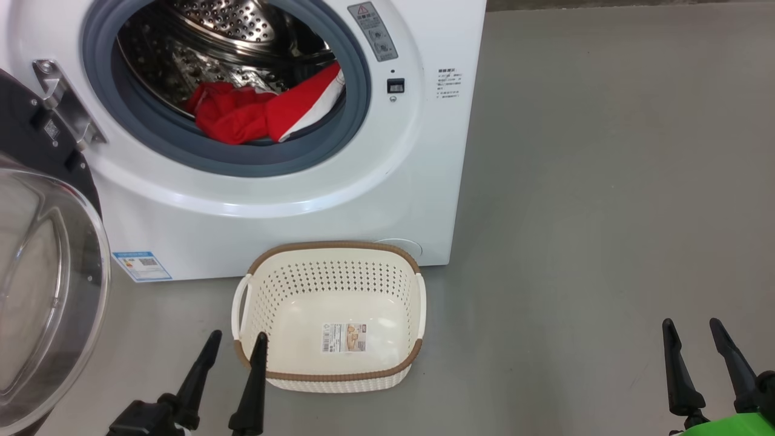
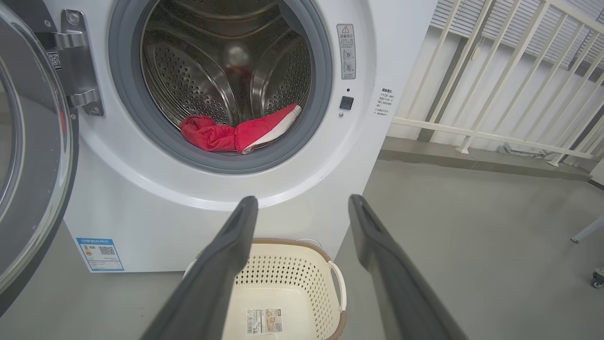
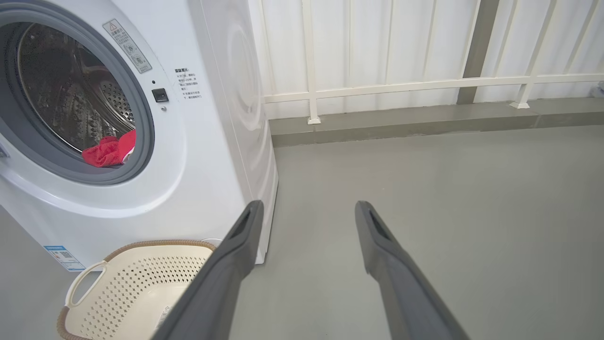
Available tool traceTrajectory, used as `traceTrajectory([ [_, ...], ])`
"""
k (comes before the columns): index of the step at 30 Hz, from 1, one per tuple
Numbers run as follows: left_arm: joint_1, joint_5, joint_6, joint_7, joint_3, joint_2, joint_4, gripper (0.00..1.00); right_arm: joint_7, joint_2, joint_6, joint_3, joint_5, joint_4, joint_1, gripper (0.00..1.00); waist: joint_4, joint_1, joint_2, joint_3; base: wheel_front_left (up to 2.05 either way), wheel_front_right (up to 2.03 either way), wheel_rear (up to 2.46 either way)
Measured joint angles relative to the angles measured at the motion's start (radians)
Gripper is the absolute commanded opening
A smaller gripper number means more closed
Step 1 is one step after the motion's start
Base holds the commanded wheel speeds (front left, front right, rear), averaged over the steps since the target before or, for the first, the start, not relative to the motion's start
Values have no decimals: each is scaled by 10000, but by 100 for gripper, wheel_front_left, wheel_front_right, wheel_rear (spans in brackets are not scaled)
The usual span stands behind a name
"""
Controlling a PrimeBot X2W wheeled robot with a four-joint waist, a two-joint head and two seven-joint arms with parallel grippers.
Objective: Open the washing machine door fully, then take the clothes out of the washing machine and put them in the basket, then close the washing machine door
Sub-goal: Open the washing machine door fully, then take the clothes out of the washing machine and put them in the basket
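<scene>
Left tool (image 1: 239,334) and right tool (image 1: 691,321) wide, empty; clothes (image 1: 260,112) may snag on grey seal (image 1: 242,160) or miss basket (image 1: 333,246)

The grey floor (image 1: 605,194) carries the white washing machine (image 1: 242,236), with the cream basket (image 1: 333,275) just before it.

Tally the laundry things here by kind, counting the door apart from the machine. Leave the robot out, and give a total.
washing machine: 1
washing machine door, swung open: 1
clothes, one red bundle in the drum (garments in it cannot be told apart): 1
basket, nothing in it but its label: 1
Total: 4
</scene>
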Motion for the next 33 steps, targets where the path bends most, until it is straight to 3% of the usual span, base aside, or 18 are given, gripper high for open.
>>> traceTrajectory([
  [20, -32, -77, 0, 0, 274, 35, 50, 100, 0, 35, 0, 79, -21, -75, -27, 100, 217, 0, 0, 213, 5, -6, 2],
  [33, -275, -161, 0, 0, 194, 107, -38, 100, 0, 86, 0, 111, -77, -92, -201, 100, 321, 0, 0, 436, 113, -122, 9],
])
